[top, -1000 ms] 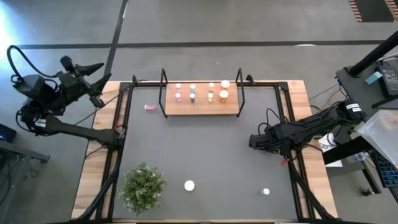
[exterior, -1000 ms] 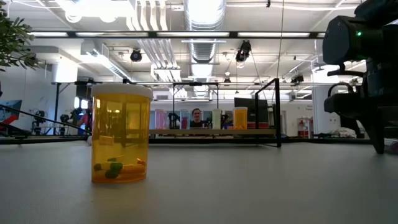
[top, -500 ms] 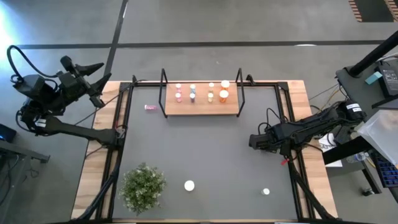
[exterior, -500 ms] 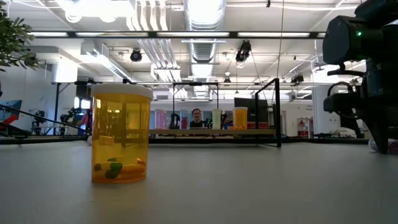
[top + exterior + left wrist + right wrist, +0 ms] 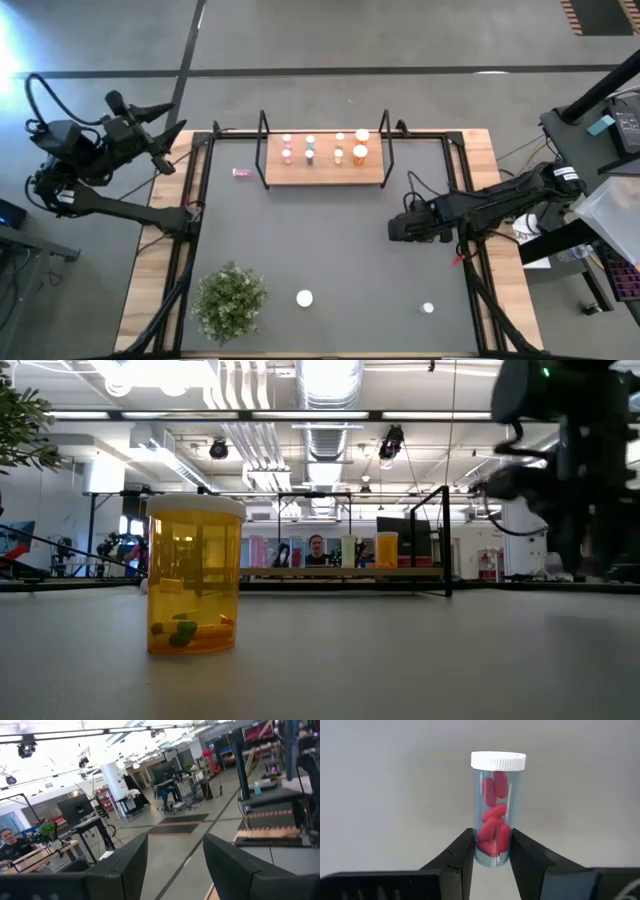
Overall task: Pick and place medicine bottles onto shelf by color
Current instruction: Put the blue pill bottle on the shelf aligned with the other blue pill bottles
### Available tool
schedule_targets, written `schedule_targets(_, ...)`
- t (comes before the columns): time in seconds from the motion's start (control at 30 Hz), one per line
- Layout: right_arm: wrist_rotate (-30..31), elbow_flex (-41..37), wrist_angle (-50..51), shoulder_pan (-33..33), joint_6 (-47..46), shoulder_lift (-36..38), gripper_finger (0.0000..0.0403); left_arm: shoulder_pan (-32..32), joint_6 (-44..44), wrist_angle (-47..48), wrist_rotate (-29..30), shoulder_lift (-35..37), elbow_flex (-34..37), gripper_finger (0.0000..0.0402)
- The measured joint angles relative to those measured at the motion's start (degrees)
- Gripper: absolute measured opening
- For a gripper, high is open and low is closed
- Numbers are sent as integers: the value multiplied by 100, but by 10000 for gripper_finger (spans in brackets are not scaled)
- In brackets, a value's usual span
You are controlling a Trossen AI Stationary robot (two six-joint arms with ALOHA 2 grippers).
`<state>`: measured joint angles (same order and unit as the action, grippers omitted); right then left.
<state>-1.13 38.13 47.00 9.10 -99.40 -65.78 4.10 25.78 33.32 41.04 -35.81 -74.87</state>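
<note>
A clear medicine bottle with red pills and a white cap sits between the fingers of my right gripper, which is shut on it above the mat's right half. The shelf at the far middle carries several small bottles standing upright in rows. An orange bottle stands on its base near the front edge. A small bottle stands at the front right. A pink bottle lies left of the shelf. My left gripper waits open, raised beyond the table's far left corner. My right gripper pinches the bottle's bottom end between its two fingers, one on each side of the round wall. The fingers come steeply from above. The capped end juts out past the fingertips, and nothing shows the bottle touching the mat.
A green potted plant stands at the front left. Black wire frames rise at both ends of the shelf. The dark mat between shelf and front bottles is bare. Wooden table edges and black rails run along both sides.
My right gripper has risen from the mat and gone a little toward the table's left, turning about its own axis as it rose. In the low view it has climbed from mat level at the right edge.
</note>
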Motion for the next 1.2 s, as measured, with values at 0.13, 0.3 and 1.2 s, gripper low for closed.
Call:
schedule_targets(0.13, -7, 547, 11, 0, 861, 2, 102, 0, -182, 17, -2, -207, 0, 176)
schedule_targets(0.3, 384, 1319, -54, 0, 1818, 2, 103, 0, -514, 31, -34, -491, 4, 176)
schedule_targets(1.2, 1329, 5856, 1, -505, 7799, -2183, 104, 0, -2253, -355, -3521, -2841, -18, 176)
